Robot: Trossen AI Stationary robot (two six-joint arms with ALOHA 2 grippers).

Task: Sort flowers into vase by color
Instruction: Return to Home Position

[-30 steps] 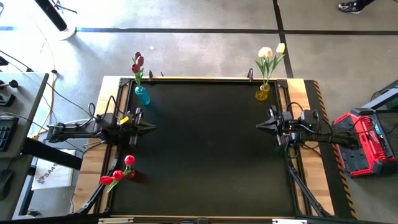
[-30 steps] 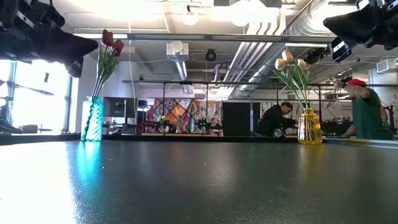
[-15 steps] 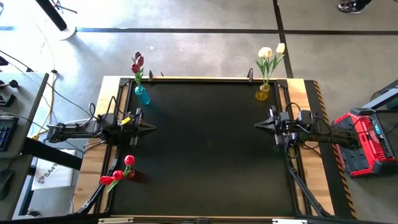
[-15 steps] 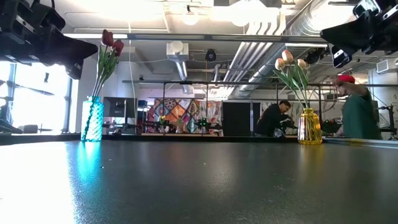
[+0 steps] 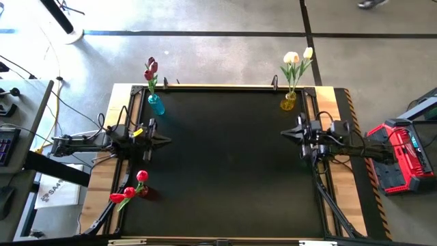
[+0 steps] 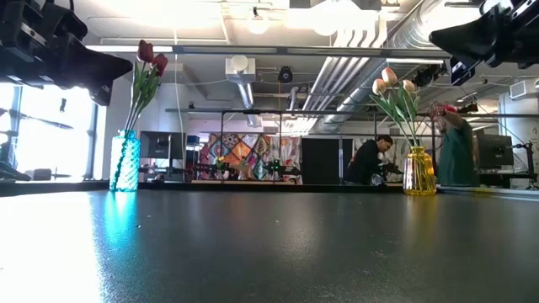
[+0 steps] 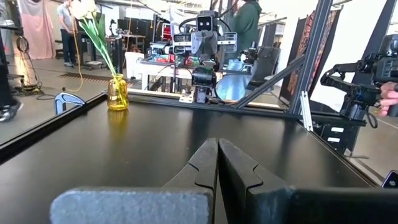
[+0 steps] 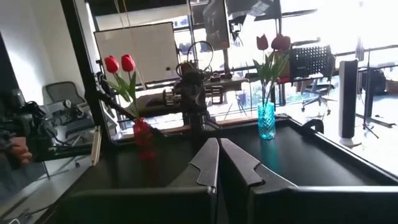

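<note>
All sorted, as I read it: red flowers [image 8: 119, 64] stand in the red vase [image 8: 143, 138] by the table's [image 5: 225, 171] near left corner. Dark pink flowers [image 5: 150, 68] are in the blue vase [image 5: 156, 104] at the far left corner, and cream flowers [image 5: 295, 59] are in the yellow vase [image 5: 288, 102] at the far right corner.

Left gripper [image 5: 166, 139] sits at the left edge, right gripper [image 5: 283, 135] at the right edge, both pinched closed on nothing. For homing I want slow, straight retreats. The left arm needs the most care, with stems on either side of it.
</note>
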